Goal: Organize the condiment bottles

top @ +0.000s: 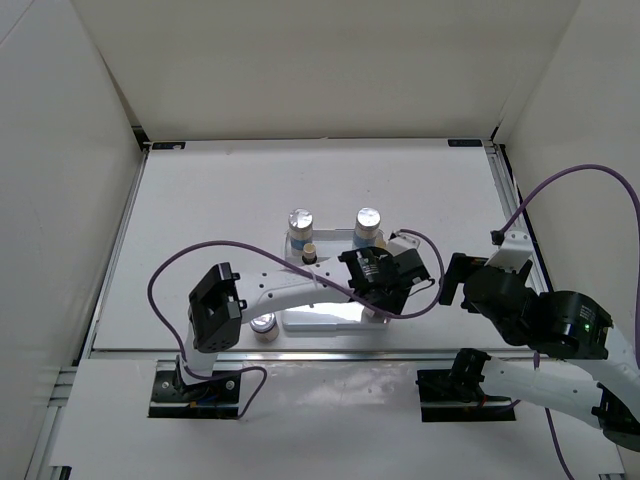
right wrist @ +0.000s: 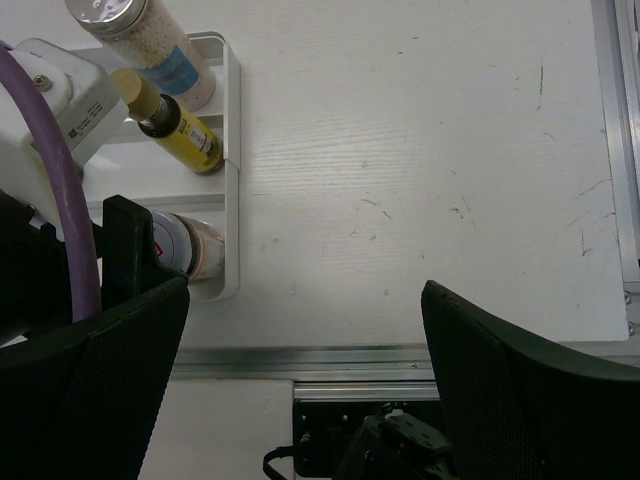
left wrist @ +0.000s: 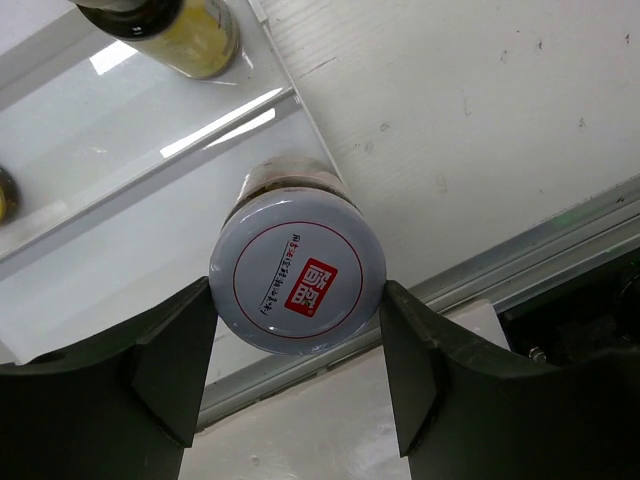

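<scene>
While the right hand hangs at 3 o'clock of the white stepped tray with its fingers spread wide and nothing between them, the left hand is clamped on a squat silver-lidded jar. One dark finger presses on each side of the lid, which bears a red mark. That jar sits at the tray's 4 o'clock corner, just inside the rim; I cannot tell whether it rests there or is lifted. Two white bottles with silver caps stand along the tray's 12 o'clock edge, one toward 11 and the other toward 1. A slim yellow bottle stands just at 6 o'clock of the first, and a second yellow bottle stands close beside the other. A second jar stands on the bench off the tray's 8 o'clock corner, partly hidden by the left arm.
</scene>
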Robot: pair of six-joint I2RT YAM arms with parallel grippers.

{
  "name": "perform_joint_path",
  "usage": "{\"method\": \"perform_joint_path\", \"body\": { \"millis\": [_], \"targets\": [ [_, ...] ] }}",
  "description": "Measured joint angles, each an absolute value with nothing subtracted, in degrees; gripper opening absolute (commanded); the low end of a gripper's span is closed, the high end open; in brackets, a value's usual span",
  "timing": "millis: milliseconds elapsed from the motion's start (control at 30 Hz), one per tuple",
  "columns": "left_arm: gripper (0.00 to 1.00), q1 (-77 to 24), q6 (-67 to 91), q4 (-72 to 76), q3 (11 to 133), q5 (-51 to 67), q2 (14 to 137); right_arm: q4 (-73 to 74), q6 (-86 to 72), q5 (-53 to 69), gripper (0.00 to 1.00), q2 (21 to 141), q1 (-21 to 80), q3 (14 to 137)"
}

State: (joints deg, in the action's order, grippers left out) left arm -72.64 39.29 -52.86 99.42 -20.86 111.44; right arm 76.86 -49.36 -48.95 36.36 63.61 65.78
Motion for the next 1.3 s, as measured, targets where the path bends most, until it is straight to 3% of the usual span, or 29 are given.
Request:
{"method": "perform_joint_path", "body": {
  "millis": [400, 433, 467, 500, 833, 1133, 1300],
  "targets": [
    [0.11, -72.9, 40.6, -51.5, 97.6, -22.3, 113.6, 77.5, -49.4, -49.0, 1.0, 36.4, 63.6, 65.8],
    [0.27, -72.9, 40.7, -51.4, 97.5, -22.5, 113.7, 77.5, -49.4, -49.0, 1.0, 36.4, 63.6, 65.8],
    [0.54, -72.9, 40.8, -51.2, 97.5, -22.7, 113.7, 77.5, -49.4, -49.0, 1.0, 36.4, 63.6, 65.8],
    [0.99, -72.9, 40.9, -51.0, 97.5, -22.7, 113.7, 77.5, -49.4, -49.0, 1.0, 36.4, 63.6, 65.8],
    [1.0, -72.9, 38.8, -49.7, 91.4, -24.5, 105.3, 77.5, -49.4, -49.0, 1.0, 36.4, 63.6, 65.8],
    [1.0, -66.7, 39.6, -47.6, 69.3, -33.0, 56.0, 77.5, -49.5, -49.0, 1.0, 36.2, 63.6, 64.9],
    [1.0, -63.1, 46.3, -51.7, 57.8, -33.9, 40.6, 77.5, -49.7, -49.0, 1.0, 36.0, 63.6, 64.2]
  ]
}}
